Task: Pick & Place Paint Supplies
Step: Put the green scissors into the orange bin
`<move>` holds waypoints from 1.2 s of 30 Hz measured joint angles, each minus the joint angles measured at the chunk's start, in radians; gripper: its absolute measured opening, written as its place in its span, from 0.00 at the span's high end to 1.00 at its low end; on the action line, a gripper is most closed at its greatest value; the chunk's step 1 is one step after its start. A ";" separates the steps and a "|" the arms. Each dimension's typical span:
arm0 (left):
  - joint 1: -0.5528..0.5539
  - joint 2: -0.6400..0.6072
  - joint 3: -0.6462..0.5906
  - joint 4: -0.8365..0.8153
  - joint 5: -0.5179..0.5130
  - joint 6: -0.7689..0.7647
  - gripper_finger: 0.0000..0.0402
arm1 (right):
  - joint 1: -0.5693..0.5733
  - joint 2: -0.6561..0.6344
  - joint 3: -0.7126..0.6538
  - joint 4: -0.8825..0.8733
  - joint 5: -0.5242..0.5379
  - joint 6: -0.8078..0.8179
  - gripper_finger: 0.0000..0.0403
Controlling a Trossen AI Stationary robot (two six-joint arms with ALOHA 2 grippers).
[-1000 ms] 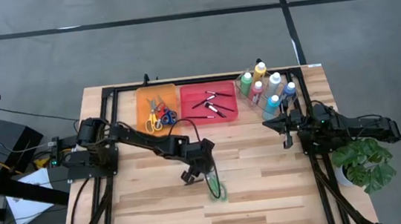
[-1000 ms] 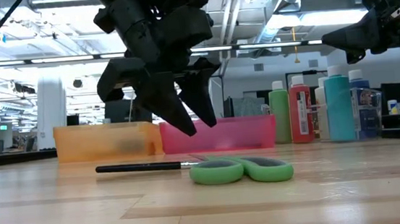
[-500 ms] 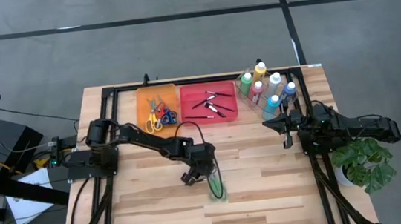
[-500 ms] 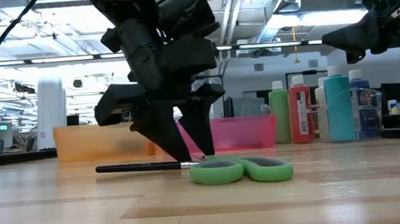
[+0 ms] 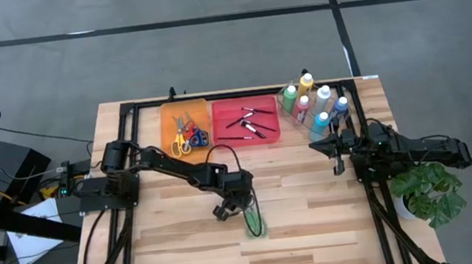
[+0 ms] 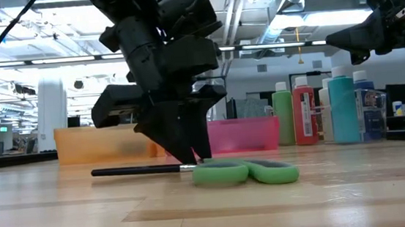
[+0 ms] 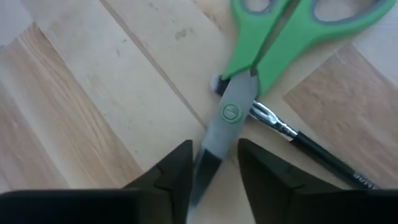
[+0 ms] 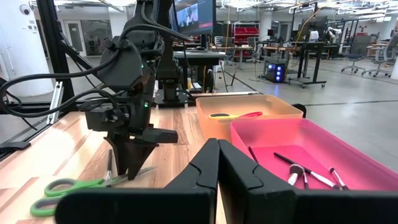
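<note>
Green-handled scissors [image 5: 254,225] lie flat on the wooden table near its middle, across a thin dark-handled brush [image 6: 134,171] whose metal ferrule [image 7: 273,121] shows under them. My left gripper [image 5: 231,210] slants steeply down onto the scissors' blade end and is closing on the blades. My right gripper [image 5: 338,163] waits shut at the table's right side, level and touching nothing. Paint bottles [image 5: 312,106] stand in a clear holder at the far right. My left gripper has the scissors' closed blades [image 7: 211,152] between its two fingers [image 7: 177,171], just short of the pivot screw. The fingers come from above, slanting down, one on each side of the blades. The scissors lie flat on the table, partly on the brush.
An orange bin [image 5: 167,130] with scissors and a pink bin [image 5: 248,137] with brushes stand at the far edge, left of the bottle holder. A potted plant [image 5: 427,193] sits at the right edge. Bare wood lies around the green scissors.
My left gripper has come down onto the green scissors' blades, and its fingers are drawing together about them. The scissors and the brush still lie on the table.
</note>
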 joint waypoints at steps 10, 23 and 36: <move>-0.001 0.000 -0.001 -0.011 0.001 -0.042 0.88 | 0.000 0.000 0.000 0.000 0.000 0.000 1.00; -0.005 -0.002 -0.002 -0.011 -0.010 -0.143 0.88 | 0.000 0.000 0.000 0.000 0.000 0.000 1.00; -0.003 -0.202 -0.006 -0.030 -0.032 -0.223 0.88 | 0.000 0.000 0.000 0.000 0.000 0.000 1.00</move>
